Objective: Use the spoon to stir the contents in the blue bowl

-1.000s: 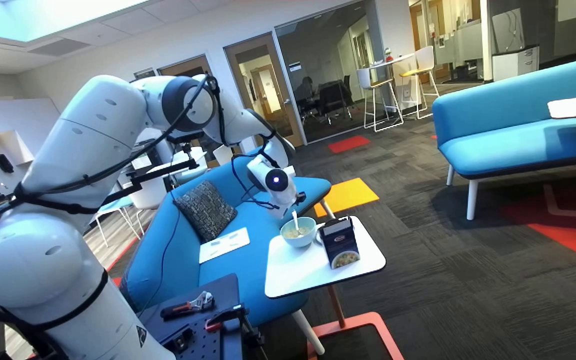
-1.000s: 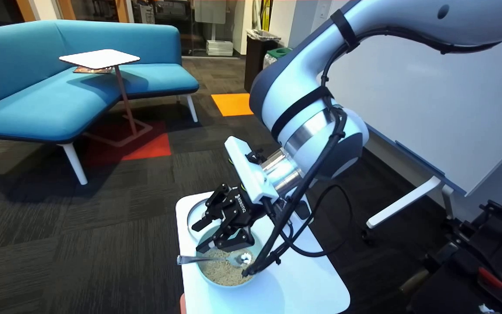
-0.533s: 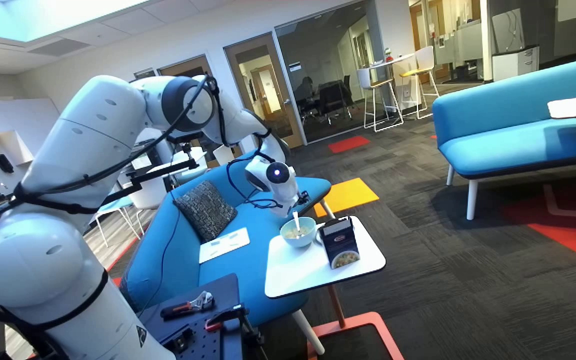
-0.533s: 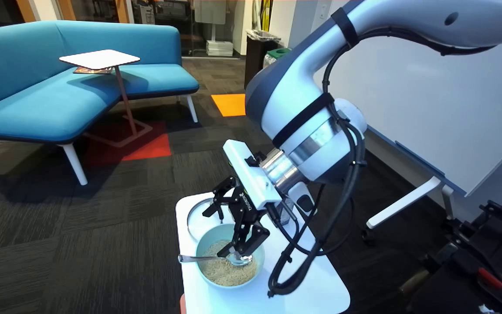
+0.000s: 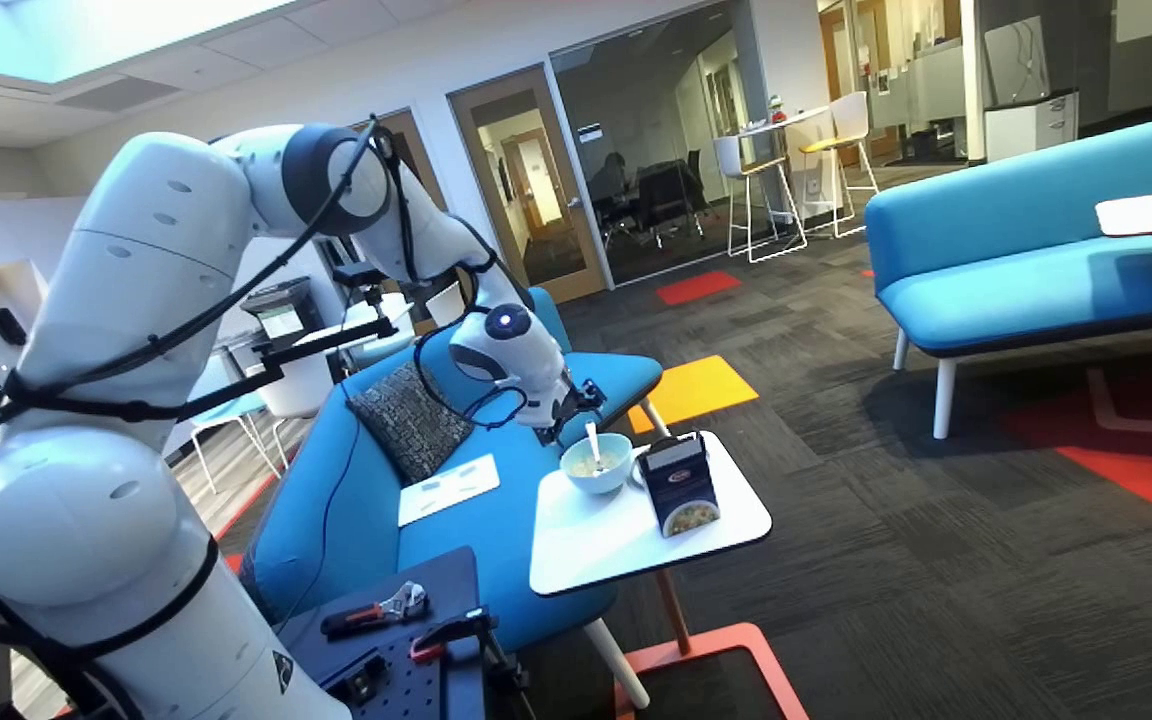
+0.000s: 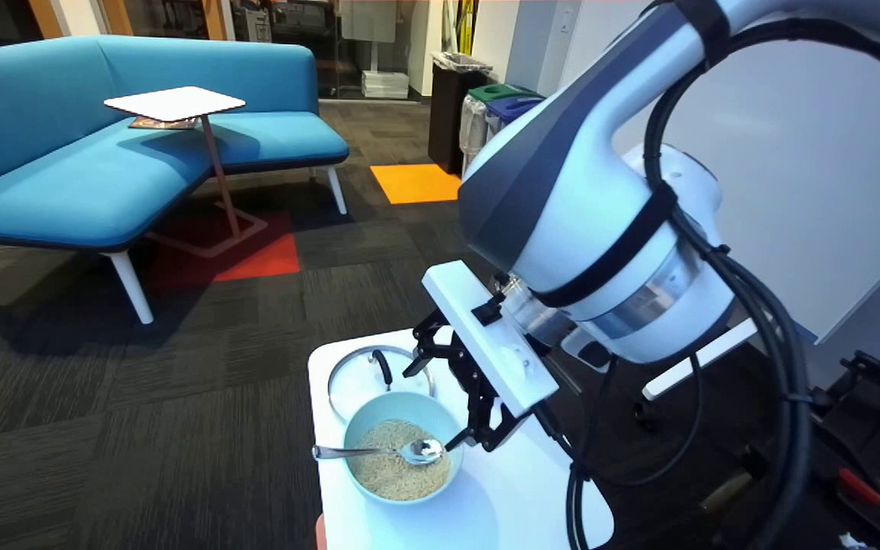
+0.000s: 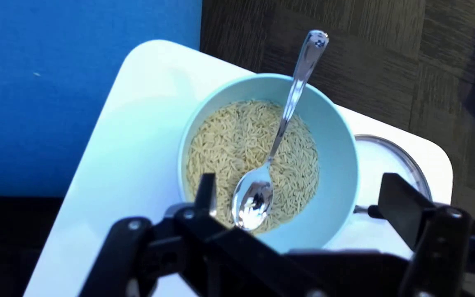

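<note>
Bowl: 1 blue bowl [image 7: 338, 161], round, pale blue-green, upright on the white table [image 5: 586, 545].
Contents: pale slender grains [image 7: 221, 140], spread across the inside of the blue bowl.
Spoon: 1 metal spoon [image 7: 288, 109], tilted; head on the grains, handle across the rim, its end past it.
Gripper: 1 black gripper [image 7: 298, 190], 2 fingers spread wide apart beside the bowl; 1 fingertip near the spoon's head; contact with the rim cannot be told.
Lid: 1 round lid [image 6: 356, 386], black handle, on the table just beside the blue bowl.
Box: 1 dark box [image 5: 681, 490], upright on the table, food picture on front.
Seating: 1 blue sofa [image 5: 481, 530] by the table, 1 patterned cushion [image 5: 411, 420] on it.
</note>
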Motion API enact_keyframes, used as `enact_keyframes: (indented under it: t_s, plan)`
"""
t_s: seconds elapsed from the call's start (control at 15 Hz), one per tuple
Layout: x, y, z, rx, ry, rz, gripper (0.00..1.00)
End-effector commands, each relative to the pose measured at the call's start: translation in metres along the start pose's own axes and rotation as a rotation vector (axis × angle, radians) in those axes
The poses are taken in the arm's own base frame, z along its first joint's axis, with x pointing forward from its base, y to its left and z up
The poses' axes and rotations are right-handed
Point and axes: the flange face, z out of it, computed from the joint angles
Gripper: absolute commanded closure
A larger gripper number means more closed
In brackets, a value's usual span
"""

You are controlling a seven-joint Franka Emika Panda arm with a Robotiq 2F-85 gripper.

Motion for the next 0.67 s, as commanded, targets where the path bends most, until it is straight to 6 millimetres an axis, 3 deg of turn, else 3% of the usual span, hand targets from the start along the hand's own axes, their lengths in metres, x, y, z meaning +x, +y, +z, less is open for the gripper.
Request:
enact_keyframes:
  t_s: [0.0, 0.33, 0.4, 0.6]
  plan:
    - [0.003, 0.015, -0.037, 0.010, 0.058, -0.024, 0.00]
    - [0.014, 0.029, -0.051, -0.014, 0.082, -0.047, 0.00]
    - [0.013, 0.022, -0.035, -0.010, 0.072, -0.050, 0.00]
    - [0.017, 0.028, -0.039, -0.020, 0.083, -0.054, 0.00]
